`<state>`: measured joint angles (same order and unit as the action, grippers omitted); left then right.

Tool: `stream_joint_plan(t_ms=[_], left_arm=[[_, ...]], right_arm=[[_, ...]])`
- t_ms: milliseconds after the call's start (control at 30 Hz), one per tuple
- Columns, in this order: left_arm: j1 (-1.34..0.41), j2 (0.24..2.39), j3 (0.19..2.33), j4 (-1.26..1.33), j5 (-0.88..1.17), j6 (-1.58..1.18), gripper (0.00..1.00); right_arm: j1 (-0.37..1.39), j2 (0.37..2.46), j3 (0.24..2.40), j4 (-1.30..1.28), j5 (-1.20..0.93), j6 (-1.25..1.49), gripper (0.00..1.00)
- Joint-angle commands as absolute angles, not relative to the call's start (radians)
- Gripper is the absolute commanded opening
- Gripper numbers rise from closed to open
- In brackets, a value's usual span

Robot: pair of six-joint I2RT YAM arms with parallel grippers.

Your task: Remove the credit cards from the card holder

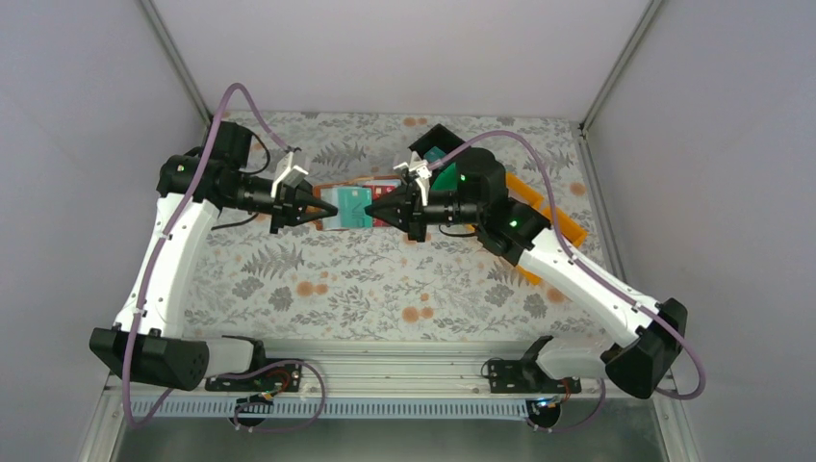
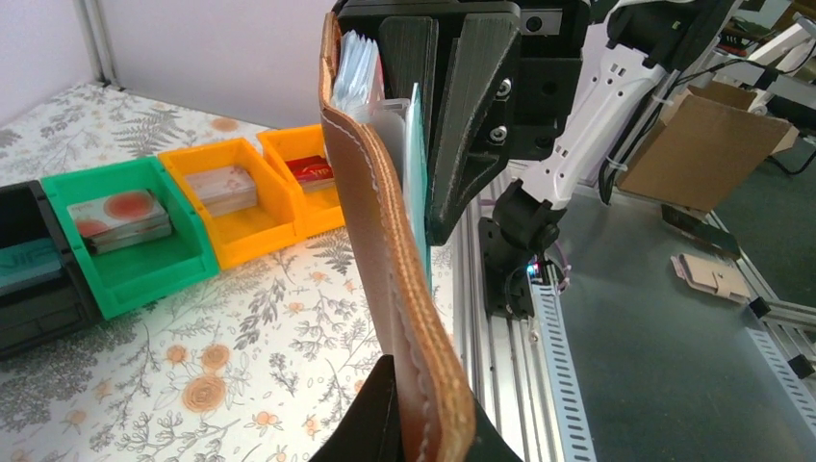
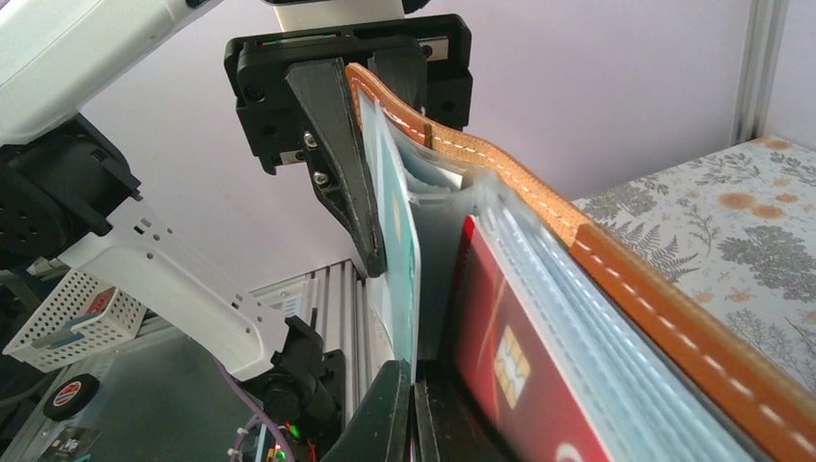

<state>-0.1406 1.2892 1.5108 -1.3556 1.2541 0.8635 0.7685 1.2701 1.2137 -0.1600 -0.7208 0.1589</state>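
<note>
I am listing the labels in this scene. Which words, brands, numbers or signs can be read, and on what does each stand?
No text can be read.
red card: gold chip, a white mark, no legible letters.
teal card: nothing legible.
cards in the bins: prints too blurred.
card holder: no brand shows.
</note>
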Motion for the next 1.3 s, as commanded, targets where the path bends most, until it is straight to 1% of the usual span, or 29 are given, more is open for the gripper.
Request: stream_joint_plan(t_ms=[0, 133, 267, 467, 600, 667, 800, 933, 1033, 1100, 1167, 1267], left_arm=[[-0.143, 1.283, 1.514, -1.349, 1.302, 0.887, 0.02], [-0.13, 1.276, 1.505, -1.28, 1.257, 0.802, 0.02], [-0.11, 1.278, 1.477, -1.186, 1.18, 0.691, 0.02], [-0.054, 1.305, 1.444, -1.085, 1.064, 0.564, 0.02], [-0.016, 1.32, 1.419, -1.045, 1.012, 0.521, 0.02], [-0.008, 1.32, 1.405, -1.024, 0.983, 0.504, 0.02], [-0.005, 1.305, 1.386, -0.987, 0.912, 0.477, 0.02], [-0.005, 1.31, 1.377, -0.971, 0.888, 0.469, 0.02], [-0.005, 1.328, 1.39, -0.97, 0.876, 0.469, 0.02], [-0.005, 1.339, 1.398, -0.968, 0.869, 0.471, 0.02], [-0.005, 1.355, 1.404, -0.968, 0.862, 0.472, 0.02], [-0.005, 1.383, 1.407, -0.965, 0.846, 0.47, 0.02]], right_arm=[[0.746, 1.246, 1.239, -0.2, -0.665, 0.135, 0.04], [0.729, 1.227, 1.23, -0.243, -0.632, 0.13, 0.04], [0.675, 1.162, 1.189, -0.302, -0.572, 0.151, 0.04], [0.496, 1.062, 1.14, -0.405, -0.516, 0.228, 0.04], [0.413, 1.085, 1.17, -0.488, -0.487, 0.224, 0.04], [0.383, 1.152, 1.255, -0.533, -0.461, 0.213, 0.04], [0.374, 1.372, 1.502, -0.638, -0.404, 0.135, 0.04], [0.374, 1.633, 1.808, -0.781, -0.266, -0.037, 0.04], [0.372, 1.859, 2.024, -0.891, -0.231, -0.191, 0.04], [0.369, 1.941, 2.103, -0.908, -0.166, -0.271, 0.04], [0.365, 2.002, 2.129, -0.881, -0.087, -0.344, 0.04], [0.356, 2.091, 2.166, -0.843, -0.052, -0.42, 0.04]])
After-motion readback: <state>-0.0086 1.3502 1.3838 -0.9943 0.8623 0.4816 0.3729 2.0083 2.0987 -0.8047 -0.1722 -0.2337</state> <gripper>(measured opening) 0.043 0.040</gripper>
